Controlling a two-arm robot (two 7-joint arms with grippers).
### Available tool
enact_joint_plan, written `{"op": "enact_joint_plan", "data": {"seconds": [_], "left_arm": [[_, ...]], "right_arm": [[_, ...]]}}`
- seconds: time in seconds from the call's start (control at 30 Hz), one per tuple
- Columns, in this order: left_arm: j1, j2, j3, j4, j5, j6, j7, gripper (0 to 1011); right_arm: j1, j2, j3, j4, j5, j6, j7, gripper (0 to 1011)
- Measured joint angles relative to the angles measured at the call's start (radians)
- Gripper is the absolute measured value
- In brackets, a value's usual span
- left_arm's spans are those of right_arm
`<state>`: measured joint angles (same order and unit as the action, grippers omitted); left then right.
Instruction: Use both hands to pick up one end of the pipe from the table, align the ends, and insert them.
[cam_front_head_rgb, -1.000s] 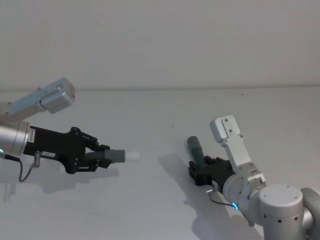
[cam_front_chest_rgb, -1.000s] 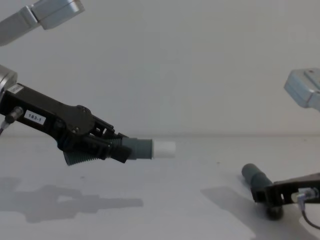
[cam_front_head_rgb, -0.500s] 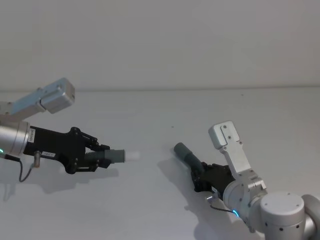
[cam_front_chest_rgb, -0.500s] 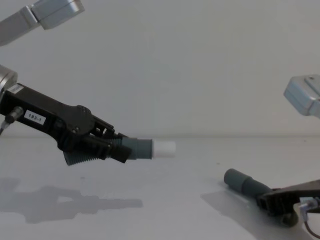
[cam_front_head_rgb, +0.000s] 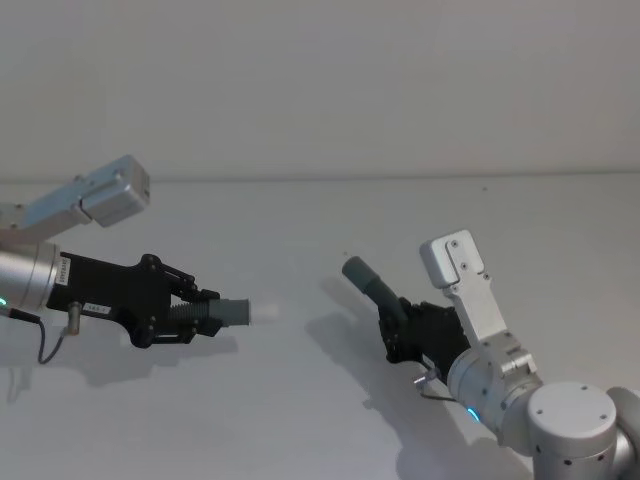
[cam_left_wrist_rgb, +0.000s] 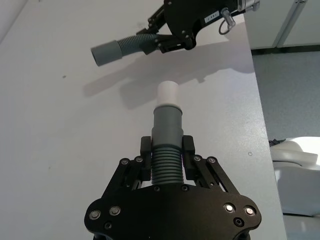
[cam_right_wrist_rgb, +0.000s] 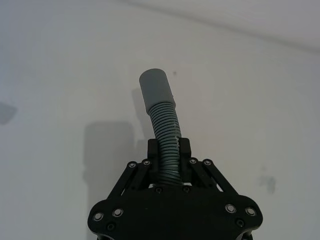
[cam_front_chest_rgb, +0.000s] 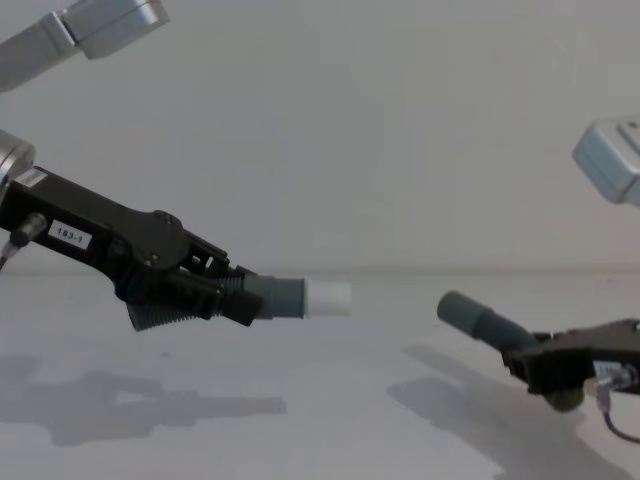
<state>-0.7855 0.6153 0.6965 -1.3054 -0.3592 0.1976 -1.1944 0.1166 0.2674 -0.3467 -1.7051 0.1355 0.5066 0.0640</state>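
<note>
While the white-tipped piece (cam_front_chest_rgb: 285, 297) hangs level above the counter (cam_front_head_rgb: 300, 215) in the left end effector (cam_front_chest_rgb: 235, 295), which is clamped on its ribs, the socket piece (cam_front_chest_rgb: 478, 320) is gripped by the right end effector (cam_front_chest_rgb: 520, 358) lower down, tilted up with its cuff aimed toward the other half. They're well apart and not coaxial yet, so I'd level the socket, match the axes, then push straight in slowly. Left arm reaches in from the left, right arm sits low on the right
</note>
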Motion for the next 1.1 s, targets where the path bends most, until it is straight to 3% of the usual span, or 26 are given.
{"op": "enact_joint_plan", "data": {"seconds": [0.4,0.63,0.77,1.1], "left_arm": [[0.0,0.0,0.0,0.0,0.0,0.0,0.0,327],[0.0,0.0,0.0,0.0,0.0,0.0,0.0,327],[0.0,0.0,0.0,0.0,0.0,0.0,0.0,327],[0.0,0.0,0.0,0.0,0.0,0.0,0.0,327]], "right_arm": [[0.028,0.047,-0.007,0.03,-0.025,-0.197,0.082,215],[0.055,0.088,-0.011,0.065,-0.037,-0.352,0.157,214],[0.068,0.106,-0.012,0.082,-0.04,-0.413,0.193,211],[0.126,0.164,-0.019,0.157,-0.04,-0.644,0.331,211]]}}
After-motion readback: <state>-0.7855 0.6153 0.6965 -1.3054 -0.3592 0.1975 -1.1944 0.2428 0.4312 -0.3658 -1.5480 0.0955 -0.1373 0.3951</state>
